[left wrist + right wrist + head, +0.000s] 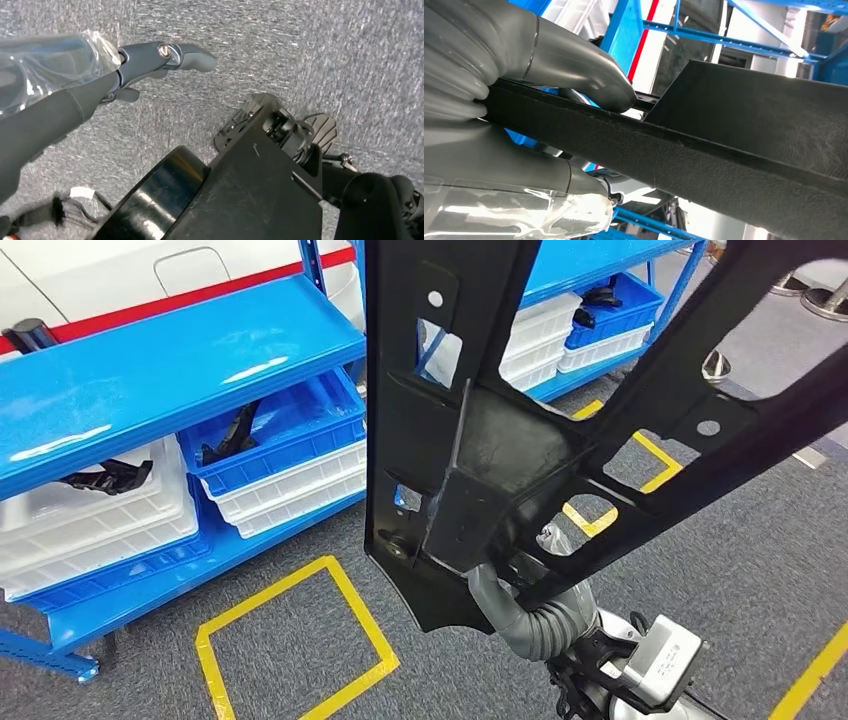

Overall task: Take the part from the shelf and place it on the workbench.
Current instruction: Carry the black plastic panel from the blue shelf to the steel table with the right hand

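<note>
A large black frame-shaped part with cut-out holes rises close in front of the head view, its arms spreading up and to the right. My right hand grips its lower edge from below. In the right wrist view the grey thumb and fingers clamp the part's black edge on both sides. My left hand hangs above grey carpet, thumb stretched out, holding nothing. The blue shelf stands to the left, apart from the part.
On the shelf's lower level a blue bin and white bins hold other black parts. More bins sit on a rack at the back. Yellow tape squares mark the grey carpet.
</note>
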`<action>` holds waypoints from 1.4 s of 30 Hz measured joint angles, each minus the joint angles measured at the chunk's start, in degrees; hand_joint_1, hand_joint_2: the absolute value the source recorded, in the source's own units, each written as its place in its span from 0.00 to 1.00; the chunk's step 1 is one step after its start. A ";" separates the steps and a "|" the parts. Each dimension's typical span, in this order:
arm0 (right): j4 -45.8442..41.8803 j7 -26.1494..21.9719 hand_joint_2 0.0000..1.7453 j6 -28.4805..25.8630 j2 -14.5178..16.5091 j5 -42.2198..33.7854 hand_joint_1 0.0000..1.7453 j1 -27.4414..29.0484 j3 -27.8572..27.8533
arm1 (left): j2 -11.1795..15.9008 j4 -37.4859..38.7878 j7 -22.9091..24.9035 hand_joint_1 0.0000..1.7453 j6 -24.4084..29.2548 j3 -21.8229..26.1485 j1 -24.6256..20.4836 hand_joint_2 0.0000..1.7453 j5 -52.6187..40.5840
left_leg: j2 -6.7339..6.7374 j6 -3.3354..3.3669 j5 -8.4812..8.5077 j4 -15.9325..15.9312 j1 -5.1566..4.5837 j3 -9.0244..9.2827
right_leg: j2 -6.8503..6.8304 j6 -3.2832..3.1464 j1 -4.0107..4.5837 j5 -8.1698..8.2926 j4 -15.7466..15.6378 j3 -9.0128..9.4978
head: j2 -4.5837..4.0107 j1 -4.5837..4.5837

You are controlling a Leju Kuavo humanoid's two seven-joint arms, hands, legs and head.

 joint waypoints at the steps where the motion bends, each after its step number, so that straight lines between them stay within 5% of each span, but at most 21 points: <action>1: -0.16 -0.04 1.00 0.03 -0.09 -0.03 1.00 0.14 -0.07 | -0.01 0.00 -0.01 0.00 0.05 0.00 -0.05 1.00 0.01 | 0.19 0.12 -0.04 -0.31 -0.04 -0.14 | 0.63 0.46 0.00 0.33 0.05 -0.49 | 0.00 0.02; 2: -0.32 -0.15 1.00 0.11 -0.20 -0.07 1.00 0.30 -0.16 | -0.10 0.00 -0.01 0.00 0.11 0.00 -0.11 1.00 0.02 | 0.76 0.40 -0.02 -0.51 0.04 -0.24 | 0.95 0.82 -0.06 0.53 0.07 -0.89 | 0.00 0.01; 4: -0.57 -0.67 1.00 0.40 -0.43 -0.24 1.00 0.49 -0.33 | -0.23 0.00 -0.10 0.00 0.44 0.01 -0.15 1.00 0.15 | 2.05 1.10 0.40 -0.76 0.21 -0.32 | -0.77 1.43 0.11 -0.57 1.70 -1.89 | 0.00 0.19; 6: -0.69 -1.47 1.00 0.86 -0.51 -0.59 1.00 0.55 -0.43 | -0.22 0.00 -0.61 0.00 0.84 0.02 0.00 1.00 0.30 | 3.65 1.59 0.67 -0.87 0.07 -0.41 | -3.95 1.90 0.17 -4.31 8.32 -4.73 | 0.00 0.42; 8: -0.69 -2.54 1.00 1.45 -0.51 -1.12 1.00 0.70 -0.45 | -0.11 0.00 -1.68 0.00 1.26 0.03 0.19 1.00 0.37 | 5.40 1.76 0.73 -0.86 -0.26 -0.53 | -5.16 2.22 0.03 -7.61 16.33 -8.10 | 0.00 0.48; 9: -0.68 -3.15 1.00 1.74 -0.51 -1.33 1.00 0.80 -0.44 | -0.05 0.00 -2.28 0.00 1.50 0.03 0.26 1.00 0.43 | 6.24 1.79 0.74 -0.85 -0.40 -0.56 | -5.31 2.25 0.00 -7.84 17.90 -8.61 | 0.00 0.48; 10: -0.67 -3.78 1.00 1.98 -0.51 -1.58 1.00 0.91 -0.44 | 0.01 0.00 -2.86 0.00 1.75 0.04 0.30 1.00 0.48 | 7.01 1.78 0.73 -0.85 -0.50 -0.55 | -5.45 2.19 0.00 -7.03 17.10 -7.91 | 0.00 0.48; 14: -0.64 -6.51 1.00 2.72 -0.48 -2.36 1.00 1.18 -0.48 | 0.23 0.00 -4.15 0.00 2.19 0.04 -0.01 1.00 0.40 | 9.33 1.45 0.54 -0.74 -1.06 -0.43 | -8.53 1.06 0.63 -1.60 2.03 0.55 | 0.00 0.45; 17: -0.51 -8.18 1.00 3.04 -0.44 -2.52 1.00 1.90 -0.55 | 0.61 0.00 -4.19 0.00 2.47 0.04 -0.29 1.00 0.36 | 10.59 0.77 0.38 -0.69 -1.30 -0.48 | -8.14 -0.19 1.02 -1.38 0.21 0.99 | 0.00 0.38; 20: -0.40 -8.89 1.00 3.04 -0.32 -2.29 1.00 2.69 -0.59 | 1.28 0.00 -3.90 0.00 2.66 0.05 -0.20 1.00 0.38 | 8.06 -0.30 -2.48 3.19 -0.95 -1.98 | -6.73 -1.24 0.57 -0.82 -0.05 0.72 | 0.00 0.31; 22: -0.35 -9.23 1.00 2.86 -0.25 -2.00 1.00 3.43 -0.62 | 1.74 -0.01 -3.66 0.00 2.68 0.14 -0.15 1.00 0.39 | 6.00 -0.73 -6.80 11.25 -0.65 -5.42 | -5.81 -1.61 0.40 -0.56 -0.06 0.40 | 0.00 0.26; 24: -0.26 -9.48 1.00 2.61 -0.19 -1.71 1.00 4.40 -0.64 | 2.05 -0.02 -3.53 0.00 2.65 0.28 -0.32 1.00 0.36 | 5.65 -0.90 -8.84 17.23 -0.53 -7.78 | -4.67 -1.69 0.39 -0.40 -0.03 0.19 | 0.00 0.27; 26: -0.18 -9.62 1.00 2.48 -0.13 -1.46 1.00 5.06 -0.64 | 2.33 -0.02 -3.26 0.00 2.58 0.38 -0.21 1.00 0.33 | 5.36 -0.83 -6.42 14.40 -0.41 -6.03 | -3.17 -1.54 0.38 -0.25 0.00 0.20 | 0.00 0.26; 29: -0.16 -9.79 1.00 2.33 0.01 -1.02 1.00 5.52 -0.66 | 2.89 0.00 -2.64 0.00 2.37 0.41 0.50 1.00 0.26 | 1.40 -0.35 -1.00 2.56 -0.04 -0.78 | -0.83 -1.02 0.49 0.07 0.21 -0.11 | 0.00 0.26; 31: -0.16 -9.99 1.00 1.92 0.08 -0.32 1.00 6.08 -0.74 | 3.15 0.00 -1.93 0.00 2.05 0.44 0.60 1.00 0.20 | -0.20 -0.06 -0.40 -0.23 -0.04 -0.01 | 0.46 -0.34 0.48 0.53 0.33 -0.88 | 0.00 0.27; 33: -0.16 -10.36 1.00 1.36 0.13 0.43 1.00 7.23 -0.90 | 3.27 0.00 -1.04 0.00 1.64 0.46 0.39 1.00 0.16 | 0.92 0.46 -0.20 -0.52 -0.06 -0.06 | 1.28 0.29 0.23 0.80 0.35 -1.40 | 0.00 0.27; 35: -0.16 -10.95 1.00 0.77 0.22 0.96 1.00 8.38 -1.10 | 3.53 0.00 -0.25 0.00 1.13 0.48 0.29 1.00 0.13 | 2.37 1.13 0.15 -0.83 0.08 0.12 | -0.91 0.85 0.31 -0.91 2.91 -2.63 | 0.00 0.48; 37: -0.14 -11.57 1.00 0.25 0.35 1.22 1.00 9.30 -1.26 | 3.91 0.00 0.58 0.00 0.61 0.50 0.25 1.00 0.11 | 4.08 1.51 0.25 -0.93 -0.02 0.20 | -4.20 1.42 0.29 -4.78 10.33 -6.00 | 0.00 0.68; 39: -0.08 -12.03 1.00 -0.01 0.52 1.24 1.00 10.26 -1.30 | 4.24 0.00 1.47 0.00 0.21 0.54 0.19 1.00 0.08 | 5.83 1.60 0.19 -0.91 -0.18 0.20 | -5.23 1.74 -0.02 -7.12 17.13 -9.06 | 0.00 0.67; 40: -0.02 -12.17 1.00 -0.07 0.60 1.24 1.00 10.66 -1.31 | 4.40 0.00 1.87 0.00 0.08 0.55 0.14 1.00 0.02 | 6.62 1.59 0.13 -0.91 -0.21 0.23 | -5.41 1.79 -0.10 -6.77 17.59 -9.15 | 0.00 0.67; 42: 0.07 -12.28 1.00 -0.14 0.64 1.24 1.00 11.09 -1.33 | 4.60 0.00 2.26 0.00 0.03 0.56 0.06 1.00 -0.23 | 8.00 1.40 -0.06 -0.91 -0.23 0.43 | -6.35 1.69 -0.12 -3.56 11.44 -5.65 | 0.00 0.68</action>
